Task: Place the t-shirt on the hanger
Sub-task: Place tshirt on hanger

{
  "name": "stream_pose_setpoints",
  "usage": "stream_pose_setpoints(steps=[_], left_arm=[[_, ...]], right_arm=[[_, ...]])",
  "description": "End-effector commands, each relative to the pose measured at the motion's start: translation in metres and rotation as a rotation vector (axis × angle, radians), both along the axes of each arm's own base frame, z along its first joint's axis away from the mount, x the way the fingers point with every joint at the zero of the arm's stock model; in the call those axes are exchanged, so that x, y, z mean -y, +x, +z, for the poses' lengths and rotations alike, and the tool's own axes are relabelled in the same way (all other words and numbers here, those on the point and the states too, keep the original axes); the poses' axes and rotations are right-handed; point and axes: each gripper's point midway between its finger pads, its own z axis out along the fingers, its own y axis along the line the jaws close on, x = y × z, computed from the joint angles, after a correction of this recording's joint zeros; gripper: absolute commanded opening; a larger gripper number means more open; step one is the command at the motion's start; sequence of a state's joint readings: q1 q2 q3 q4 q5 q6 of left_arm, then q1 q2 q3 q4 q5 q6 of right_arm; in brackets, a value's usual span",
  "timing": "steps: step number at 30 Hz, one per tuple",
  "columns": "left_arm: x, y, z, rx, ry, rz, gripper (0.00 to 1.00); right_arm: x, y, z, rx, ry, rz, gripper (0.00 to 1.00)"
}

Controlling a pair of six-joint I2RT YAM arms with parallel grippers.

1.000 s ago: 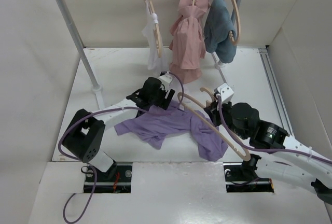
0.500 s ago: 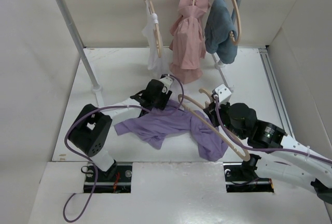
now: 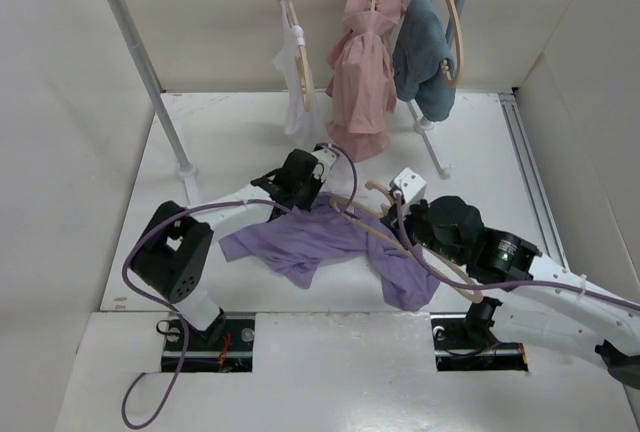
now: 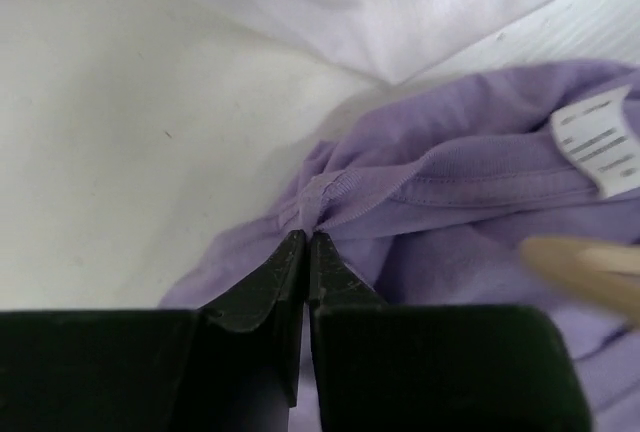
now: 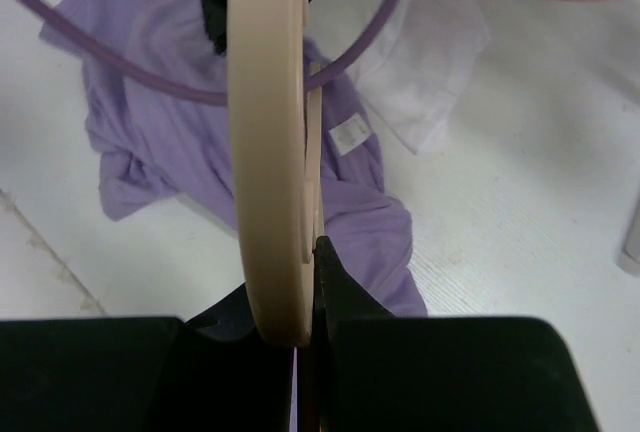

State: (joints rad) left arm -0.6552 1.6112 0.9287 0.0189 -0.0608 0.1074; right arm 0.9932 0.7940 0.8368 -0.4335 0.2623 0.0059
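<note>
Pinching a fold of the t-shirt at its neckband, my left gripper has its fingers pressed tight together on the lavender cloth, which bunches right at the tips and spreads away to the right, a white label showing inside the collar. My right gripper is clamped on the hanger, the pale wood standing edge-on between my fingers and rising out beyond them, one end reaching over the collar near my left fingertips. The shirt lies crumpled on the white table between my two arms, partly under the hanger.
</note>
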Motion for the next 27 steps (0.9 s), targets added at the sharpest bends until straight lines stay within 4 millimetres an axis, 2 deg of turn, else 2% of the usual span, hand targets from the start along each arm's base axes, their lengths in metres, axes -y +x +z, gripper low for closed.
stream_pose_setpoints(steps=[1,3,4,5,7,8,10,12,15,16,18,21,27], left_arm=[[0.012,0.001,0.079,0.107,-0.063,-0.096,0.00],[0.014,-0.008,0.096,0.124,-0.097,-0.131,0.00],[0.019,-0.018,0.119,0.152,-0.151,-0.192,0.00],[0.021,-0.027,0.124,0.155,-0.175,-0.230,0.00],[0.024,-0.048,0.125,0.137,-0.214,-0.315,0.00],[0.027,-0.062,0.136,0.141,-0.254,-0.374,0.00],[0.025,-0.070,0.140,0.130,-0.279,-0.367,0.00],[0.024,-0.078,0.134,0.098,-0.279,-0.383,0.00],[0.029,-0.078,0.148,0.122,-0.317,-0.401,0.00],[0.031,-0.076,0.155,0.143,-0.328,-0.404,0.00],[0.035,-0.071,0.175,0.180,-0.354,-0.403,0.00],[0.039,-0.063,0.182,0.178,-0.345,-0.392,0.00],[0.042,-0.066,0.193,0.193,-0.346,-0.436,0.00]], right_arm=[[-0.027,-0.005,0.034,0.067,0.085,0.141,0.00],[-0.027,-0.005,0.034,0.067,0.085,0.141,0.00],[-0.027,-0.002,0.037,0.079,0.095,0.129,0.00],[-0.025,-0.001,0.046,0.107,0.112,0.123,0.00],[-0.024,-0.001,0.055,0.138,0.133,0.126,0.00],[-0.025,-0.003,0.060,0.148,0.151,0.134,0.00],[-0.024,-0.002,0.070,0.178,0.149,0.141,0.00],[-0.024,-0.005,0.075,0.187,0.138,0.165,0.00],[-0.031,-0.010,0.089,0.224,0.168,0.215,0.00],[-0.035,-0.010,0.082,0.221,0.155,0.236,0.00],[-0.044,-0.018,0.082,0.210,0.167,0.298,0.00],[-0.052,-0.025,0.088,0.205,0.184,0.359,0.00],[-0.056,-0.029,0.090,0.209,0.226,0.376,0.00]])
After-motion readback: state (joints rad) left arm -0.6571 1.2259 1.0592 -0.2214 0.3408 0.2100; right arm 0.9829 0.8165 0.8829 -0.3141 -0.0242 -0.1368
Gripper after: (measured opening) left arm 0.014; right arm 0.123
